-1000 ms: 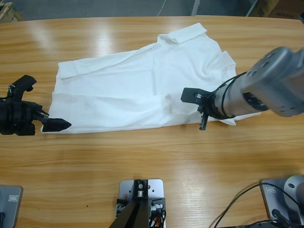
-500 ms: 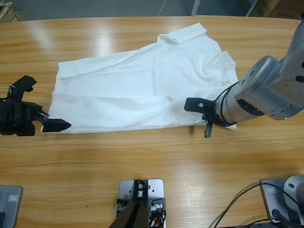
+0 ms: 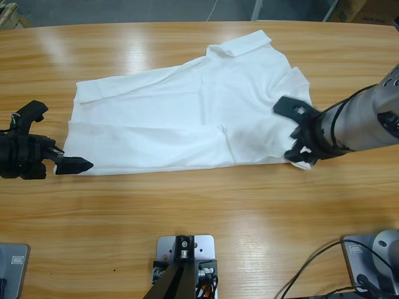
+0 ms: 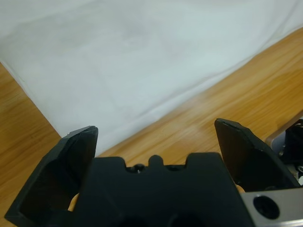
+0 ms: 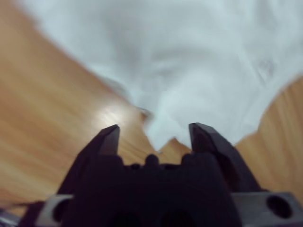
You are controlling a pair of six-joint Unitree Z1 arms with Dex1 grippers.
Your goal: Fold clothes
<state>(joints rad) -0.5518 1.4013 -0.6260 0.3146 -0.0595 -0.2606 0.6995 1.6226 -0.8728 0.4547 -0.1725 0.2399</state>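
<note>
Right tool (image 3: 298,131) open over T-shirt (image 3: 181,118).

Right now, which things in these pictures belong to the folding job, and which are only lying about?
Belonging to the job:
- white T-shirt, spread flat on the table
- left gripper, open at the shirt's corner
- right gripper, open over the shirt's other end

Only lying about:
- nothing loose; just the wooden table under the shirt

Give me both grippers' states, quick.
Left gripper: open, empty, at the T-shirt's corner.
Right gripper: open, holding nothing, at the shirt's edge.
</note>
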